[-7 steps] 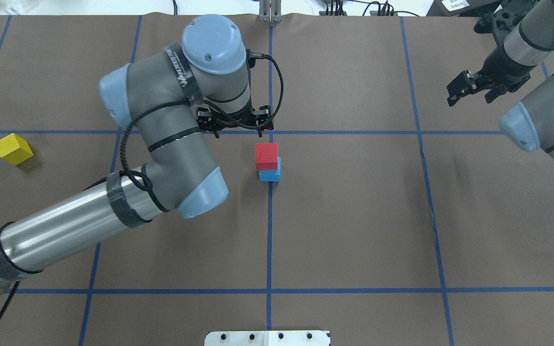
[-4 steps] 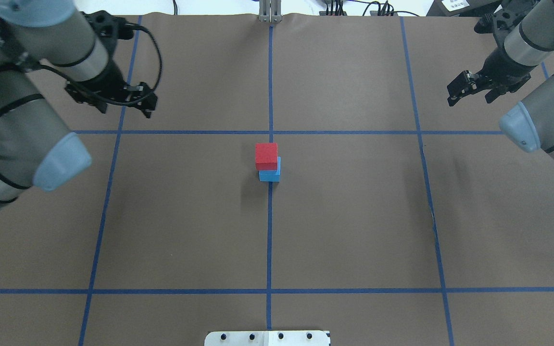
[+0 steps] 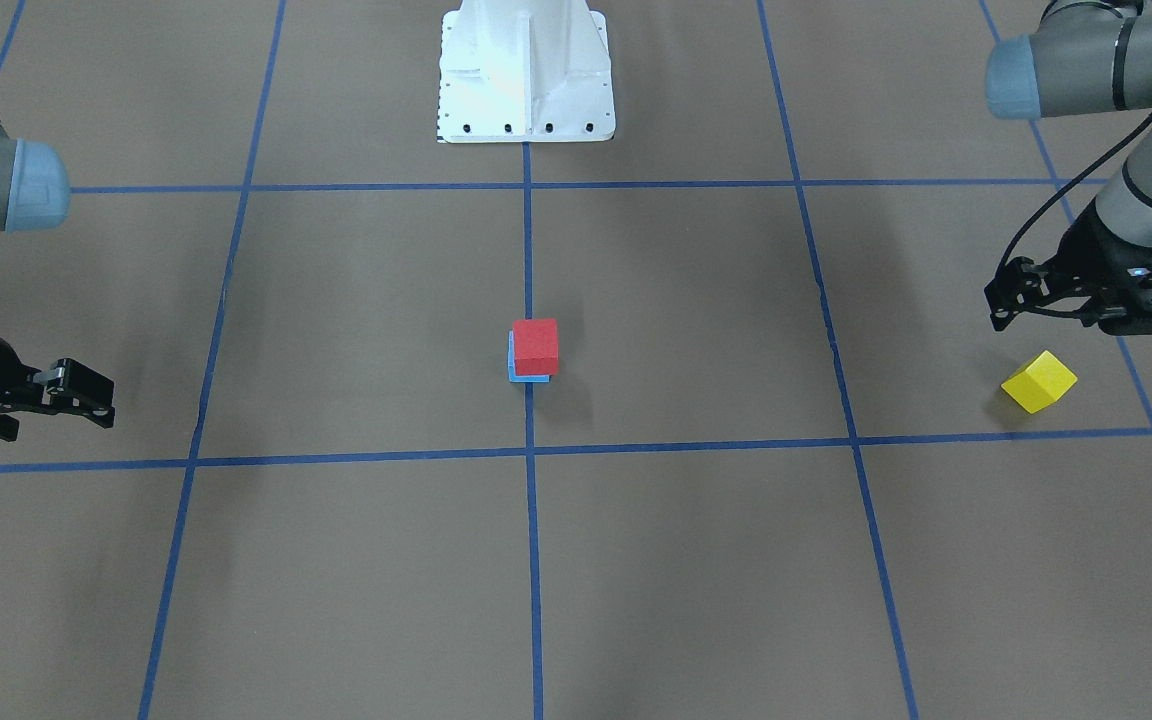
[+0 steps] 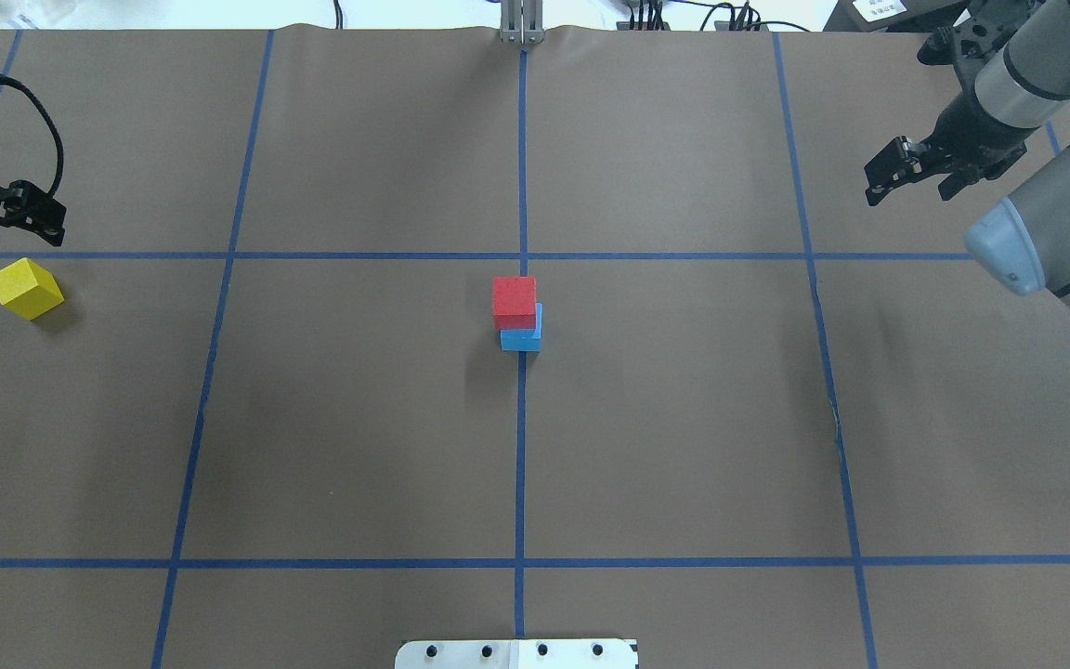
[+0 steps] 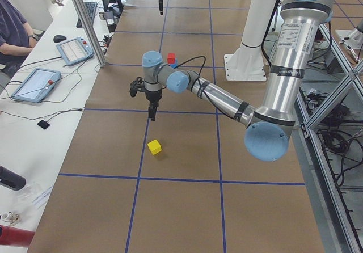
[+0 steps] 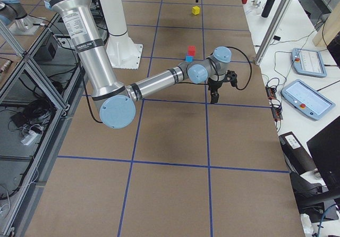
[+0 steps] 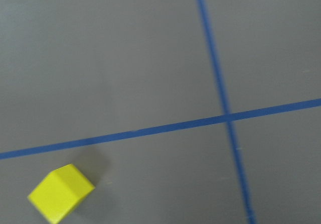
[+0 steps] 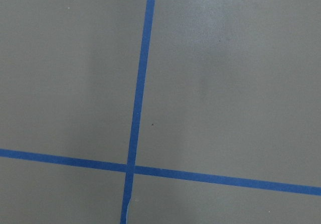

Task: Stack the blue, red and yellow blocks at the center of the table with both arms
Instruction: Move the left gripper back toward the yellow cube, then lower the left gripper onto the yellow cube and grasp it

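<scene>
A red block (image 4: 514, 301) sits on a blue block (image 4: 522, 340) at the table's centre, shifted slightly off it; the stack also shows in the front view (image 3: 535, 345). A yellow block (image 4: 26, 288) lies alone at the far left, turned at an angle, and shows low in the left wrist view (image 7: 61, 193). My left gripper (image 4: 6, 223) hovers open and empty just beyond the yellow block (image 3: 1039, 382). My right gripper (image 4: 906, 190) is open and empty above the far right of the table, well away from the stack.
Blue tape lines (image 4: 521, 418) divide the brown table cover into a grid. The white robot base plate (image 3: 526, 70) is at the near edge. A side bench (image 5: 57, 60) with tablets and an operator runs along the far side.
My left arm has swung from just beyond the red-on-blue stack to the far left, over by the yellow block. The right arm and the stack have not moved.
</scene>
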Controlling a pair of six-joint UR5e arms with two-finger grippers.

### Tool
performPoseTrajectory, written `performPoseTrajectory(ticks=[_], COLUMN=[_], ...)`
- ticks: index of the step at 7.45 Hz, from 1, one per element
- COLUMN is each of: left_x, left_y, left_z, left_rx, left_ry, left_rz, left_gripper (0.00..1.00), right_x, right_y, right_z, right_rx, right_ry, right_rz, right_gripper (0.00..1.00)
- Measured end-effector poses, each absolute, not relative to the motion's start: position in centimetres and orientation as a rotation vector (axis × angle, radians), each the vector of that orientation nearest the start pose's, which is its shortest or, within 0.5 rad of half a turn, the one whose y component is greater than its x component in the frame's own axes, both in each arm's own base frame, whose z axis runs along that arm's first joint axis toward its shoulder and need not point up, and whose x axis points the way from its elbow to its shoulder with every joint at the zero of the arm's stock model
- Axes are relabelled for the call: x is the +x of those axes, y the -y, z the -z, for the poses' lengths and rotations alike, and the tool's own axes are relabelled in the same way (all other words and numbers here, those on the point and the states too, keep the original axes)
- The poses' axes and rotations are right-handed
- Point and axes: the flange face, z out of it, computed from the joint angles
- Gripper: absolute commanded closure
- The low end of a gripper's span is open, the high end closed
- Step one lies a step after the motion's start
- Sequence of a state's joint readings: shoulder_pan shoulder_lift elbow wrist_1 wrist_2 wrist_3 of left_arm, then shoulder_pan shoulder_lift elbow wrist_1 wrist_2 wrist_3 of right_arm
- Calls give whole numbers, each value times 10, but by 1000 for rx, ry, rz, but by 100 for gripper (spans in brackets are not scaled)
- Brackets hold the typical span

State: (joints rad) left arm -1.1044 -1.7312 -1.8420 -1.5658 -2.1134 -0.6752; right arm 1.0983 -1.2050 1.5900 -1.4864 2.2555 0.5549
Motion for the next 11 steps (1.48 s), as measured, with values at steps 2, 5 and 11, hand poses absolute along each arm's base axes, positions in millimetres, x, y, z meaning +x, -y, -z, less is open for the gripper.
performPoseTrajectory(ticks=[2, 5, 11], left_x=[171, 177, 205], left_y=[534, 549, 531], left_z=[-480, -530, -595], left_rx=[22, 18, 15], left_ry=[-637, -642, -672], left_rz=[366, 548, 622], left_gripper=[1, 1, 1], right_x=[-228, -229, -229], right_y=[601, 602, 602], right_z=[-436, -435, -433], right_rx=[62, 65, 68], right_ry=[806, 807, 808], right_rz=[82, 83, 83], right_gripper=[0, 0, 0])
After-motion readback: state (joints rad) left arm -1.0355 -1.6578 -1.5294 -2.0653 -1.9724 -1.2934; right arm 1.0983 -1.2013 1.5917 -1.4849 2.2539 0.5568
